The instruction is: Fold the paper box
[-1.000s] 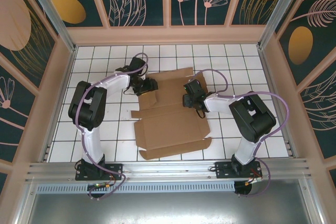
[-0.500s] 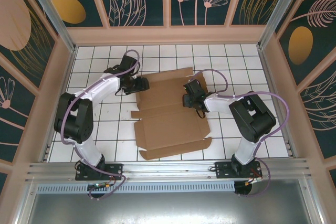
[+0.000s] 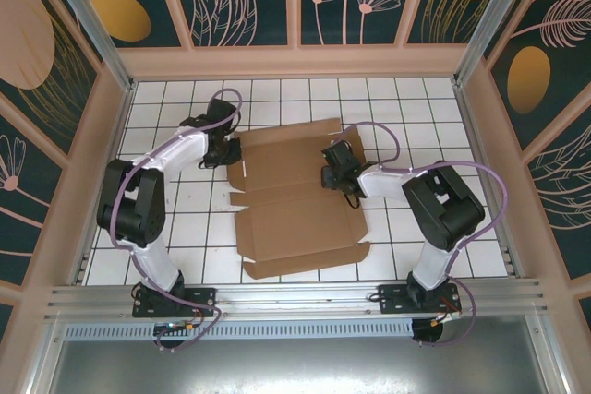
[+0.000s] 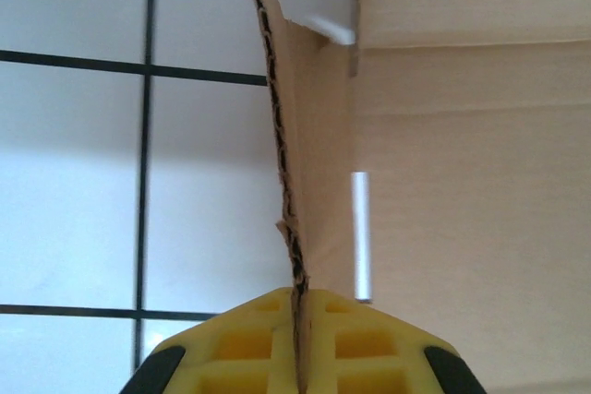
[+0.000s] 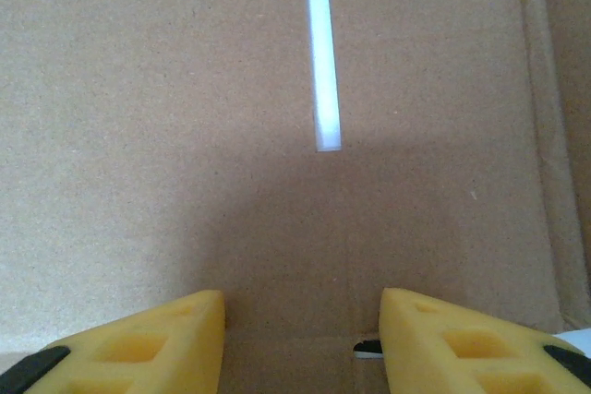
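The paper box (image 3: 295, 200) lies opened flat on the table (image 3: 185, 228), mid-frame in the top view. The left fingers (image 4: 245, 343) are clamped tight on the raw edge of its side flap (image 4: 319, 145), which stands on edge at the sheet's upper left corner, likely so it can be raised along its crease. The right fingers (image 5: 157, 343) stand partly apart with nothing between them, low over the panel beside a slit (image 5: 321, 53), probably to pin the sheet down while the flap is lifted
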`<action>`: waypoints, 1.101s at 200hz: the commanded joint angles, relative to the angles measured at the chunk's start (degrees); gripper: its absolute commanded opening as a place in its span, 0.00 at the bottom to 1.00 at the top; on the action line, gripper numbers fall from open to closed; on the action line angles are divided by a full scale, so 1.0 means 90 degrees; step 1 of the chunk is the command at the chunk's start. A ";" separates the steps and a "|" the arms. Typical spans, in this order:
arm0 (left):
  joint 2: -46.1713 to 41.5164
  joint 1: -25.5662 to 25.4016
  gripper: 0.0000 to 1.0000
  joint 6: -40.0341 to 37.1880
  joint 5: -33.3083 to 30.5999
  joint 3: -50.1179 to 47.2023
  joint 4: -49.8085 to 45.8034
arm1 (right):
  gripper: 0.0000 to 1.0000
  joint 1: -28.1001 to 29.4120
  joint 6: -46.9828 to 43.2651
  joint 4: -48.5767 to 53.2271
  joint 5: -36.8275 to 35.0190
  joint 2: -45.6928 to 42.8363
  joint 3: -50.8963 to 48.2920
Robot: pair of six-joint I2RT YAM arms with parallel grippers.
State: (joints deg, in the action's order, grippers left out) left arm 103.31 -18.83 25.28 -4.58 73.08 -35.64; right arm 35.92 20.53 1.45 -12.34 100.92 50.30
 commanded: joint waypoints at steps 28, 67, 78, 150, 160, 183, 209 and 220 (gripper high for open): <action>0.1111 -0.0691 0.10 0.0014 -0.1761 0.0361 -0.0732 | 0.45 0.0177 0.0329 0.0682 -0.0014 0.0490 0.0054; 0.1102 -0.0768 0.30 0.0352 -0.1176 0.0499 -0.0548 | 0.44 0.0242 0.0365 0.0679 0.0023 0.0567 0.0053; 0.0978 -0.0762 0.35 0.0408 -0.0946 0.0498 -0.0448 | 0.44 0.0253 0.0358 0.0669 0.0026 0.0561 0.0038; -0.1812 -0.0143 0.60 0.0419 -0.0016 -0.0679 0.1470 | 0.44 0.0229 0.0208 0.0537 0.0144 0.0265 -0.0098; -0.2005 -0.0015 0.61 0.0333 0.0172 -0.0826 0.1661 | 0.44 0.0227 0.0208 0.0490 0.0228 0.0198 -0.0120; -0.1769 0.0169 0.62 0.0170 0.0331 -0.0586 0.1334 | 0.45 0.0220 0.0180 0.0459 0.0291 -0.0069 -0.0101; -0.1145 0.0337 0.61 -0.0092 0.1082 -0.0078 0.1074 | 0.46 0.0218 -0.0005 0.0515 0.0402 -0.0485 -0.0043; -0.1067 0.0327 0.60 -0.0204 0.1757 -0.0060 0.1371 | 0.48 0.0196 -0.0145 0.0479 0.0463 -0.0695 -0.0057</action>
State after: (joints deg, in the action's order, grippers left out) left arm 90.85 -16.21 26.79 -0.01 70.48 -24.18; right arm 37.23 21.32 3.62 -10.74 99.37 50.63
